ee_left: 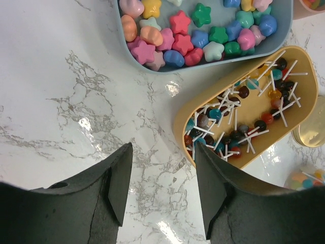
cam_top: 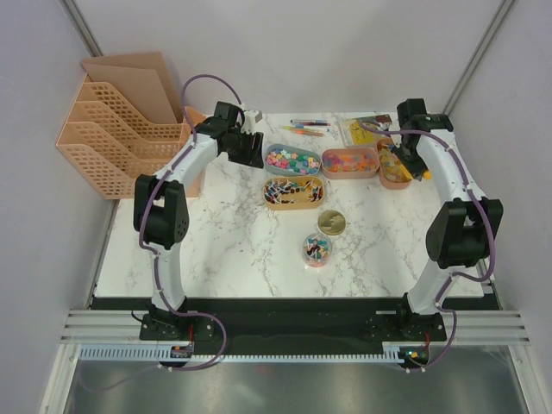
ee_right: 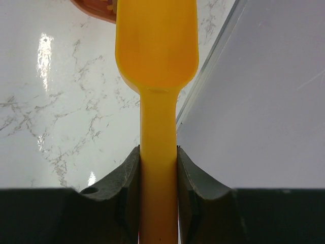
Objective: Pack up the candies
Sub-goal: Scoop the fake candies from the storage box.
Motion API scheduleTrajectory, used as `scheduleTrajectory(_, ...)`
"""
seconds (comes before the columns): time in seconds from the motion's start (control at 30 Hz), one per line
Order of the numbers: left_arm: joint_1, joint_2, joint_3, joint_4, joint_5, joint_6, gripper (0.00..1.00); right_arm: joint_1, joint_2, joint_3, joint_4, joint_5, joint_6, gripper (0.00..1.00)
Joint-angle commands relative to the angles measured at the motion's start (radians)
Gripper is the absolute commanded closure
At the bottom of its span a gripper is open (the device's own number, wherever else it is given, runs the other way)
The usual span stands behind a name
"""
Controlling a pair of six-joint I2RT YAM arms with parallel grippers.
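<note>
Far right by the wall (ee_right: pixel 264 101) | my right gripper (ee_right: pixel 158 152) pinched the scoop (ee_right: pixel 157 46) handle, bowl forward for digging | left gripper (ee_left: pixel 162 150) spread, empty, near the candies (ee_left: pixel 180 23), ready to assist.

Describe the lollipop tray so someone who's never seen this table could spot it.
On the marble table, three oval trays form a row toward the far side. The lollipop tray sits on the near side of the blue tray of star-shaped candies. It is tan-yellow, the only one holding sweets on white sticks.
</note>
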Motion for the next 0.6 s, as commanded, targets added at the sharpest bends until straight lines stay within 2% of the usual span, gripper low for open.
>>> scheduleTrajectory(0.0,-0.003,-0.006,0.015,0.035,-0.018,-0.012,0.41,0.008,0.008,0.045,-0.043,-0.008,0.031,1.0)
scheduleTrajectory(0.57,-0.003,-0.026,-0.084,0.059,-0.035,-0.036,0.42,-0.024,0.163,0.143,-0.101,-0.117,0.076,1.0)
